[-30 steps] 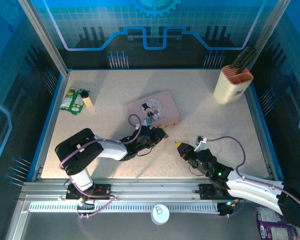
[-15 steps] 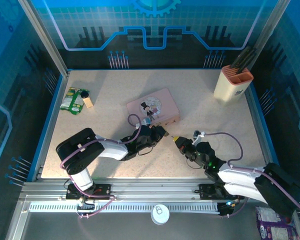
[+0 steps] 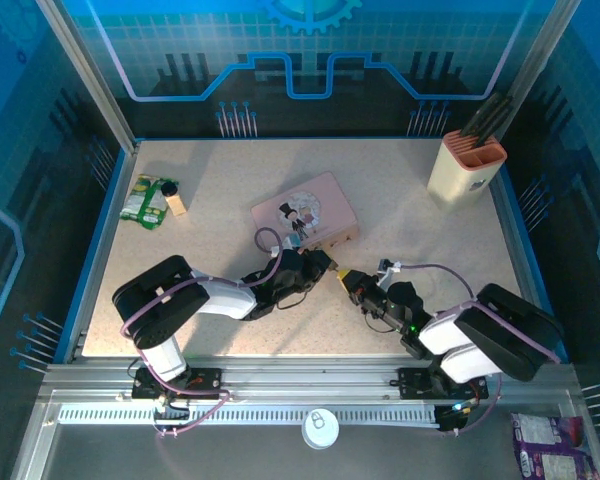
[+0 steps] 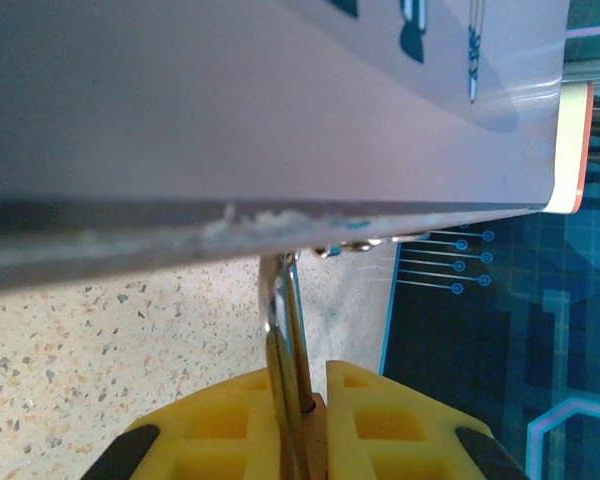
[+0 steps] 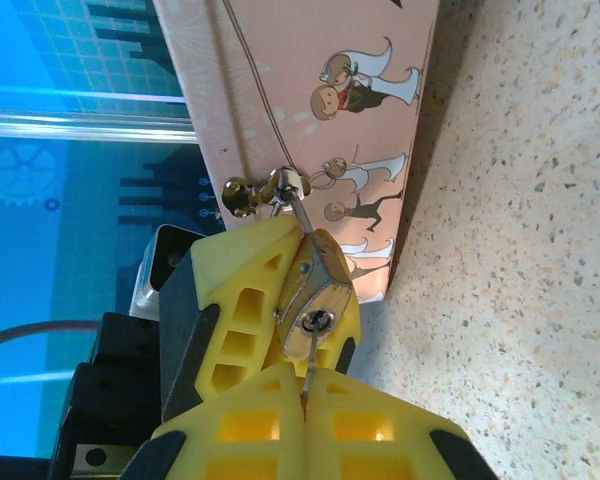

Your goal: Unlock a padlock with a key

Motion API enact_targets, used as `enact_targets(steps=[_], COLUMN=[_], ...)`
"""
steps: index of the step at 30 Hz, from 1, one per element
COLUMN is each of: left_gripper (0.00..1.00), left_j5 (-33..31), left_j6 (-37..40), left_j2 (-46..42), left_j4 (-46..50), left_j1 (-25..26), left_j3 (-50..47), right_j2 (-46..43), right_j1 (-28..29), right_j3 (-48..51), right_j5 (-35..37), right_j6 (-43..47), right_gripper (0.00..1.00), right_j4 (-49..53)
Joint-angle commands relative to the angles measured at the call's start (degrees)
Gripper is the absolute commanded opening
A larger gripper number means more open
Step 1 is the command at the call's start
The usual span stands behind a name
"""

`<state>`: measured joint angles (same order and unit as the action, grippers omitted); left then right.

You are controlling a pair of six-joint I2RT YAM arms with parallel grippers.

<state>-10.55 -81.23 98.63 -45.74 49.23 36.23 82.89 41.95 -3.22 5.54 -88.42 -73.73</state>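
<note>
The small brass padlock [image 5: 318,285] hangs by its thin silver shackle [image 5: 298,208] from the clasp of the pink tin [image 5: 320,110]. My left gripper [image 4: 305,400] is shut on the padlock body [image 4: 308,445], with the shackle [image 4: 283,300] rising from between the yellow fingers [image 5: 242,290]. My right gripper [image 5: 305,385] is shut on the thin silvery key [image 5: 306,355], whose tip sits in the keyhole on the padlock's bottom face. From above, the two grippers meet nose to nose, left gripper [image 3: 321,268] and right gripper [image 3: 348,282], just in front of the tin [image 3: 305,212].
A cream holder with dark utensils [image 3: 467,165] stands at the back right. A green packet with small items [image 3: 148,198] lies at the back left. A blue rim [image 3: 520,240] edges the speckled table [image 3: 430,240].
My right arm has swung left and forward, bringing the key up to the padlock's keyhole. The left gripper kept its hold; the tin shifted slightly left.
</note>
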Motion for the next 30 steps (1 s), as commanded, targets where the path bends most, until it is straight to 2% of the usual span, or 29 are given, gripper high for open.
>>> enact_targets(steps=[1,6,30], left_gripper=[0.00,0.00,0.00], left_j5=[2.1,1.1,-0.8], left_j6=[-4.2,-5.0,-4.7], left_j2=[-0.8,-1.3,-4.3], left_j4=[-8.4,-8.9,-8.6], left_j1=[1.0,1.2,2.2], left_j3=[2.5,1.5,1.6], right_j2=[2.4,0.4,1.9], right_j1=[0.2,-0.4,-2.0], right_j3=[0.0,0.5,0.5], right_j5=[1.1,2.3,1.1], right_j6=[-1.3,0.3,0.5], right_gripper=[0.00,0.00,0.00], right_j4=[-7.8,-7.7,-7.8])
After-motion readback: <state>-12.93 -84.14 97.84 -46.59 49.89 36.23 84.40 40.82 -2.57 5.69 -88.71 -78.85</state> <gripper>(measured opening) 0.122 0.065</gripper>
